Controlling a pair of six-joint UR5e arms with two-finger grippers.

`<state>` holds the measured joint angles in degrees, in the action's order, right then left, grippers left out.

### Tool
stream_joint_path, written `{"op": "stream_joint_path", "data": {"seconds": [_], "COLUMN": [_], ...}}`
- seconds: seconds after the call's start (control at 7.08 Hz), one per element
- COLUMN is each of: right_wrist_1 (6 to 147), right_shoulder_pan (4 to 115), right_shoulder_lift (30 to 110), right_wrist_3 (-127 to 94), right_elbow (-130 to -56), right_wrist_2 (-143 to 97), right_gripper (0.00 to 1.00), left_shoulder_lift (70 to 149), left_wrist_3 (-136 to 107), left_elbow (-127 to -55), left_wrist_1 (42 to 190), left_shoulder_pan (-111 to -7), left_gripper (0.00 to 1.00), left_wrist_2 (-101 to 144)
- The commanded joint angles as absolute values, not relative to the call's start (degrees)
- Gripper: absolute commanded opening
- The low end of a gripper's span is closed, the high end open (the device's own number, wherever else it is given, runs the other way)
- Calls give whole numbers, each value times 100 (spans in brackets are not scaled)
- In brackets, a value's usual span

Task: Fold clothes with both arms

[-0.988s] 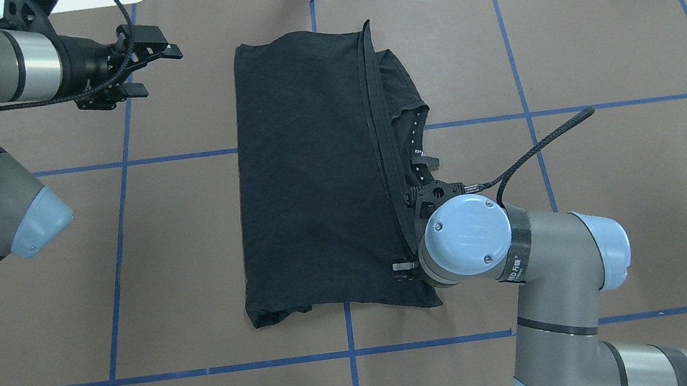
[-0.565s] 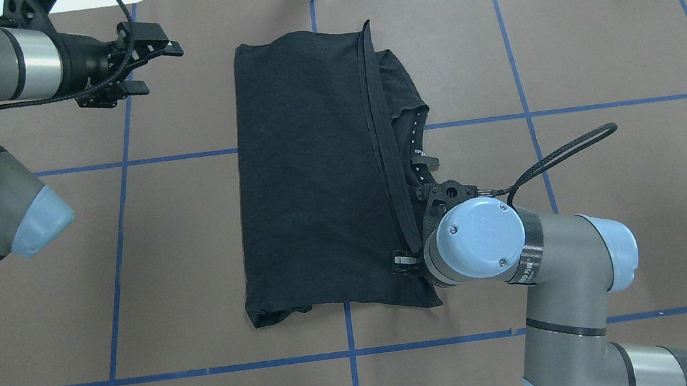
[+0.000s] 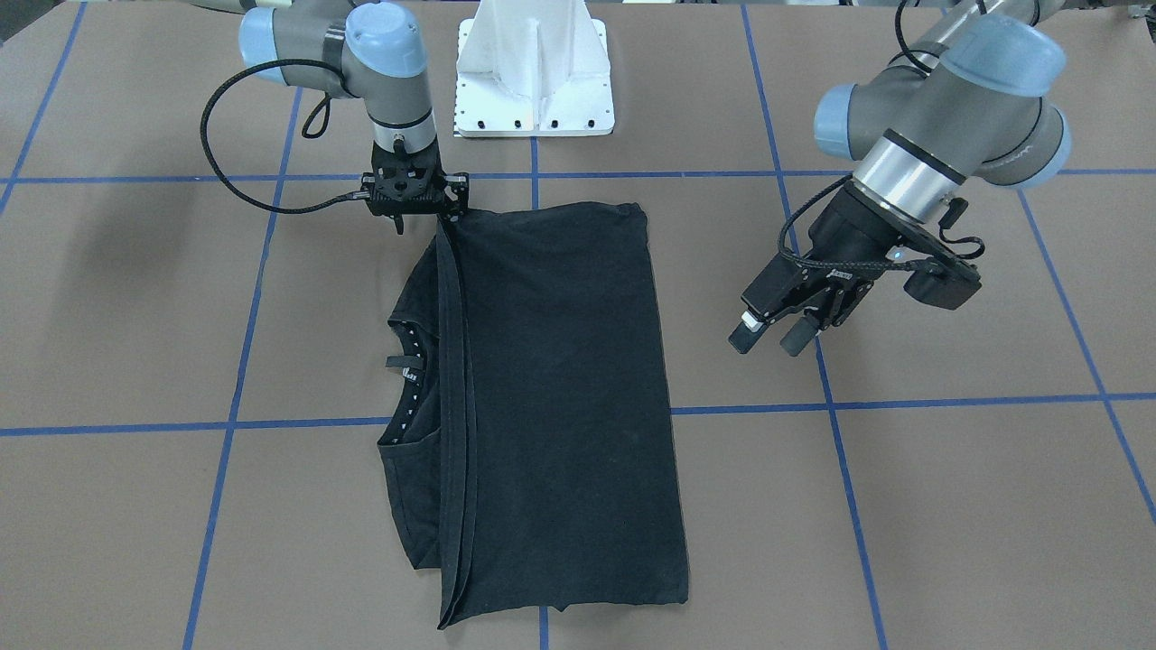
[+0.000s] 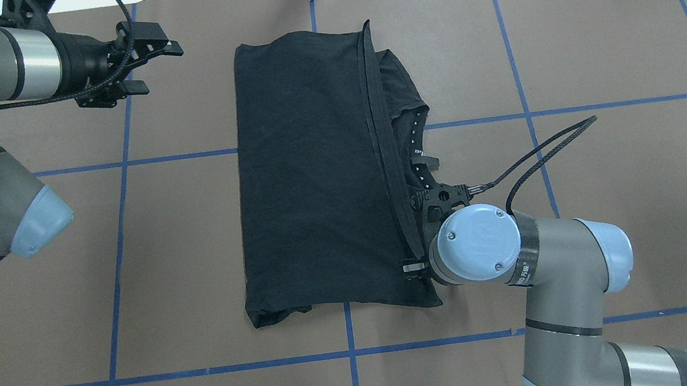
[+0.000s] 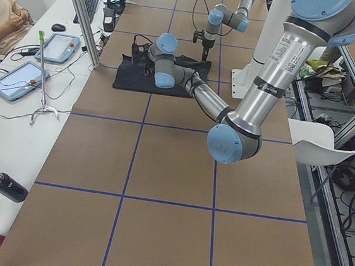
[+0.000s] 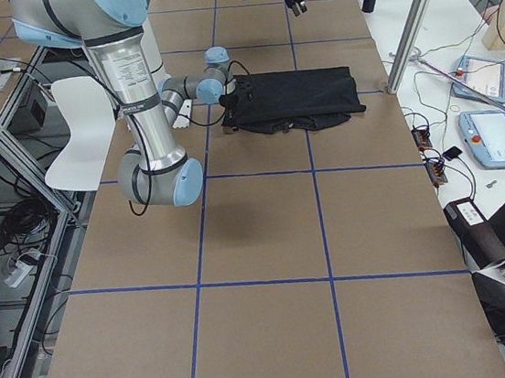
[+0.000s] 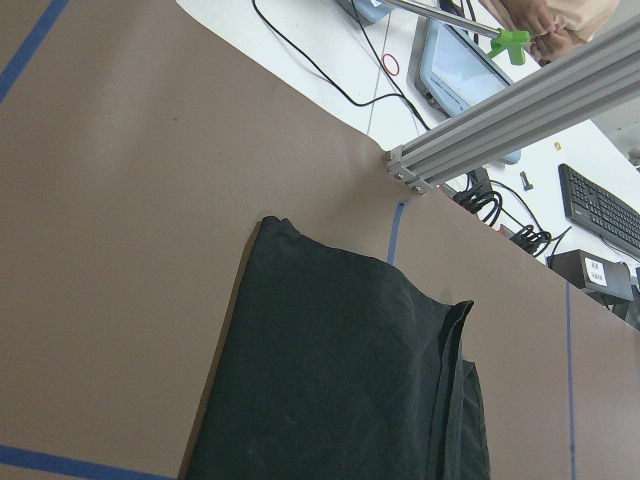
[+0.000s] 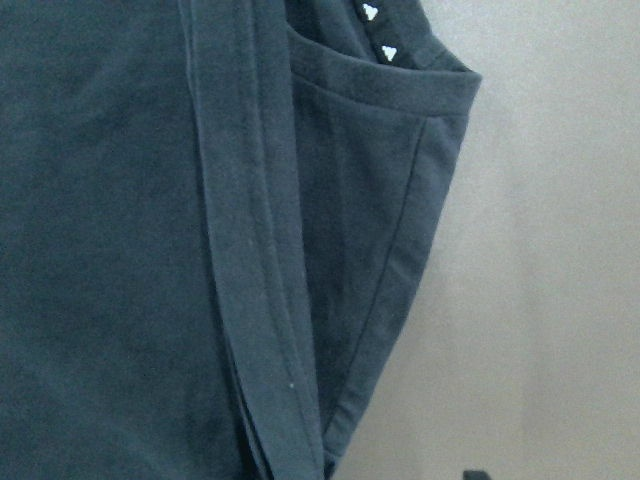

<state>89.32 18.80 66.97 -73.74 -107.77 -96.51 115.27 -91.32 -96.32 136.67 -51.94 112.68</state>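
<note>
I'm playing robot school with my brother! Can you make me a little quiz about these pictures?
1. True or false: the left gripper touches the black T-shirt.
2. Which one is at a corner of the shirt? A) left gripper B) right gripper C) neither
3. What colour are the lines on the table?
Key: 1 false, it hangs open beside the shirt. 2 B. 3 blue.

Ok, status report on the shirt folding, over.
Left black two-finger gripper open, off the cloth. Right gripper at robot-side corner of black short-sleeved T-shirt, grip unclear. Shirt folded lengthwise, flat. Nothing blocking.
</note>
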Motion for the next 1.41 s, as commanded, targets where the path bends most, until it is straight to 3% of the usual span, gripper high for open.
{"op": "stream_joint_path", "data": {"seconds": [0.0, 0.56, 0.85, 1.27], "right_wrist_1": [8930, 8947, 9979, 9958], "right_shoulder_pan": [1942, 2197, 2390, 2399], "right_shoulder_lift": [6732, 7453, 6282, 5593], "right_wrist_3": [-7050, -6583, -6592, -6548], "right_elbow": [-10723, -11362, -11033, -10129], "right_wrist_2": [-9659, -9773, -9817, -9756], "right_gripper": [71, 71, 71, 72], "left_shoulder_lift": [11522, 11514, 11514, 11470], "left_wrist_3": [-9132, -9220, -9220, -9211], "left_elbow": [-9642, -9650, -9659, -9677], "left_wrist_1": [13667, 13667, 13667, 13676], "left_shoulder_pan": [-5194, -5194, -5194, -5212], "left_gripper": [99, 99, 99, 99], "left_wrist_2": [11268, 11268, 11268, 11276]}}
